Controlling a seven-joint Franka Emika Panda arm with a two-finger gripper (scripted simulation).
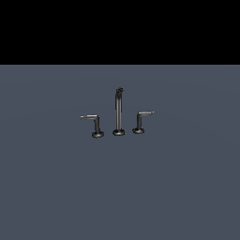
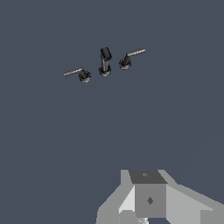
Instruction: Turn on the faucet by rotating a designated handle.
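Note:
The faucet (image 1: 118, 112) is a small dark three-piece set on the grey floor. A tall thin spout stands in the middle with an L-shaped handle on either side. The designated handle (image 1: 139, 123) stands on the exterior view's right, with a short post and a pale silvery lever. The wrist view shows the faucet (image 2: 105, 63) far off, and the designated handle (image 2: 126, 62) with its pale lever beside the spout. Only grey blocks of my gripper (image 2: 148, 203) show at the picture's edge, well apart from the faucet. How the jaws stand is hidden. The exterior view shows no arm.
The bigger handle (image 1: 96, 127) with the longer lever stands on the exterior view's left; in the wrist view this bigger handle (image 2: 83, 75) sits on the spout's other side. Flat grey floor (image 1: 120, 187) runs all around the set.

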